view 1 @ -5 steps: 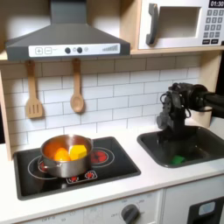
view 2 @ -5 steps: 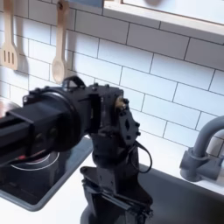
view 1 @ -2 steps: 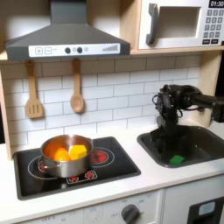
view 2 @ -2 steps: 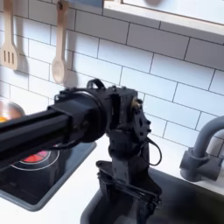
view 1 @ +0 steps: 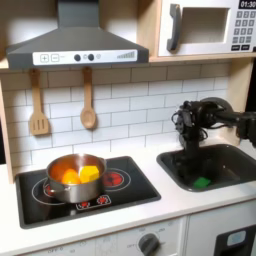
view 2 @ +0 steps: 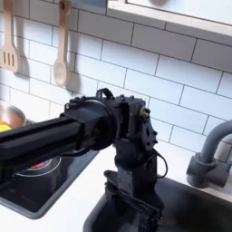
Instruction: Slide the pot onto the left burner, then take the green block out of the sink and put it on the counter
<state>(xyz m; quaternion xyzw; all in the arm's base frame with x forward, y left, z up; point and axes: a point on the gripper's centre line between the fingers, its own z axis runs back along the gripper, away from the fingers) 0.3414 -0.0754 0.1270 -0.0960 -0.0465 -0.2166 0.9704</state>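
The shiny steel pot point(view 1: 75, 176) with orange-yellow pieces inside stands on the left burner of the black cooktop point(view 1: 125, 195); its rim also shows at the second exterior view's left edge point(view 2: 7, 116). The small green block point(view 1: 203, 182) lies on the floor of the dark sink point(view 1: 228, 160). My black gripper point(view 1: 193, 157) hangs over the sink's left part, just above and left of the block, apart from it. In the second exterior view the gripper point(view 2: 133, 203) points down at the sink's point(view 2: 195, 216) edge, fingers spread and holding nothing.
The arched faucet point(view 2: 213, 154) rises at the sink's back right. A wooden spatula point(view 1: 38, 105) and spoon point(view 1: 88, 100) hang on the tiled wall. The cream counter point(view 1: 170, 205) runs in front of cooktop and sink. A microwave point(view 1: 205, 27) sits above.
The arm has shifted only slightly, moving right and down in the second exterior view. The pot and the green block stay put.
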